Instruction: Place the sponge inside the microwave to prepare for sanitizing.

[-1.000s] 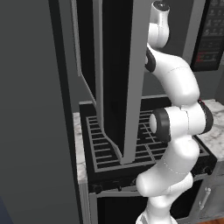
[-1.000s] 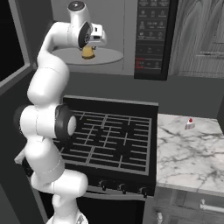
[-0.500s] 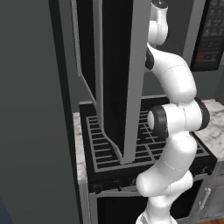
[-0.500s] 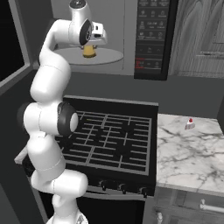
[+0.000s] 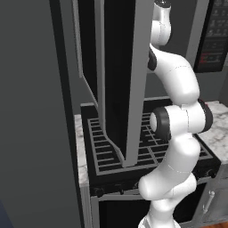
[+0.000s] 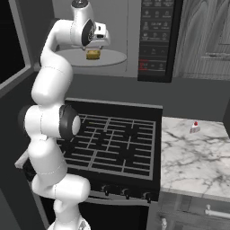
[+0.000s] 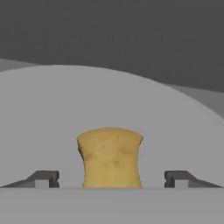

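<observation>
The sponge point(image 7: 110, 157), a small yellow-tan block, stands on the round pale turntable point(image 7: 52, 109) inside the microwave point(image 6: 117, 21). My gripper point(image 7: 111, 177) is open, one dark fingertip point(image 7: 43, 178) well off each side of the sponge with a clear gap to it. From the right base, the gripper point(image 6: 93, 49) hangs just above the sponge point(image 6: 93, 55) over the turntable point(image 6: 114, 58), inside the grey cavity. The black button panel point(image 6: 155, 40) is to the right. The microwave's dark glass door point(image 5: 129, 67) stands swung open and hides the hand in the left base view.
A black grated stove point(image 6: 112, 139) lies below the microwave. To its right is a marble counter point(image 6: 193, 157) with a small white red-capped bottle point(image 6: 194, 127). The open door point(image 6: 13, 45) juts out at the left beside the arm.
The fingers have spread apart and let go of the sponge, which now rests on the turntable. The arm has barely moved.
</observation>
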